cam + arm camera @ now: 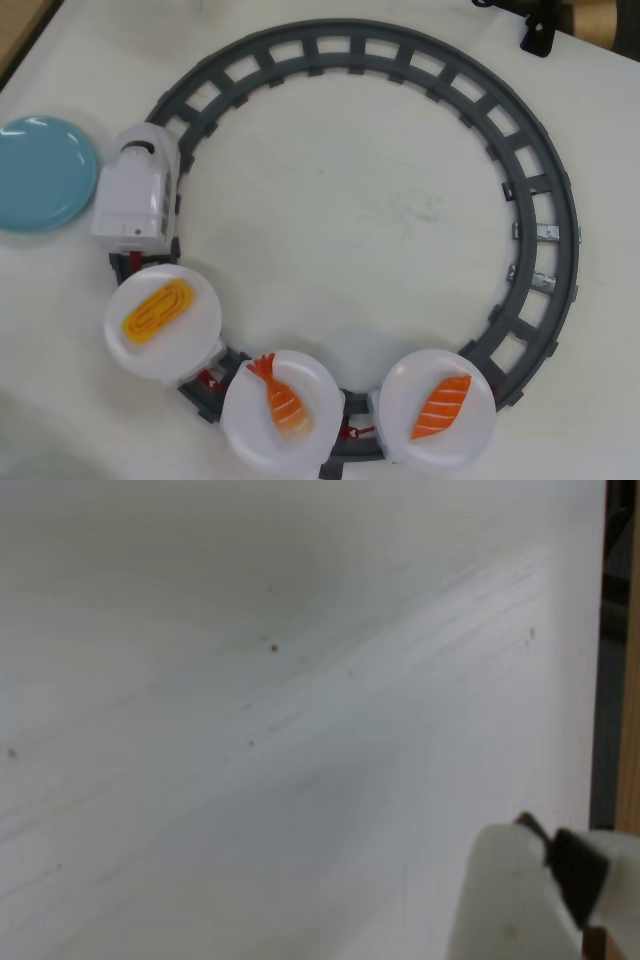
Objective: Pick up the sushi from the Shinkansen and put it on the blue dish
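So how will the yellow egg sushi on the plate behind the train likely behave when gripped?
The egg sushi looks like a small moulded toy, so probably stiff and light. Its flat slab shape suggests it won't roll. Resting loose on a smooth white plate, it may slide if nudged.

**Cut off and unclear**

In the overhead view the blue dish (40,175) runs past the left edge, but the white plates (283,415) are all whole in view. The wrist view is blurred; only a corner of the end effector (530,900) shows, jaws unreadable.
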{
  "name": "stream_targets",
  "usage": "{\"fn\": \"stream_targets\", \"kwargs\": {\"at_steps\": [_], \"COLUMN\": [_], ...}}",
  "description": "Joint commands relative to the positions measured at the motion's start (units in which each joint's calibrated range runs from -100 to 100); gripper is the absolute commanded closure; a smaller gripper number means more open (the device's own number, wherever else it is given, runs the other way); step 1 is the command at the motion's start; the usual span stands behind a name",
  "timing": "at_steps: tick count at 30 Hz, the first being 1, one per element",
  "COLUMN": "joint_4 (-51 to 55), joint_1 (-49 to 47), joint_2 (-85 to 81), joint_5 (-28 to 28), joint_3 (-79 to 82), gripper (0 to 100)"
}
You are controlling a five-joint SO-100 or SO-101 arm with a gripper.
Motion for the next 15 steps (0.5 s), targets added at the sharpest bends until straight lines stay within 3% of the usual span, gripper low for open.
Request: {"fn": "stream_targets", "kwargs": {"at_steps": [1,15], "joint_4": [0.28,-0.23], "joint_1": [-0.82,0.94], "joint_2": [-0.30,-0.30], "joint_5": [-0.13,0.39], "joint_3": [0.06,-0.21], "gripper": [97,96]}}
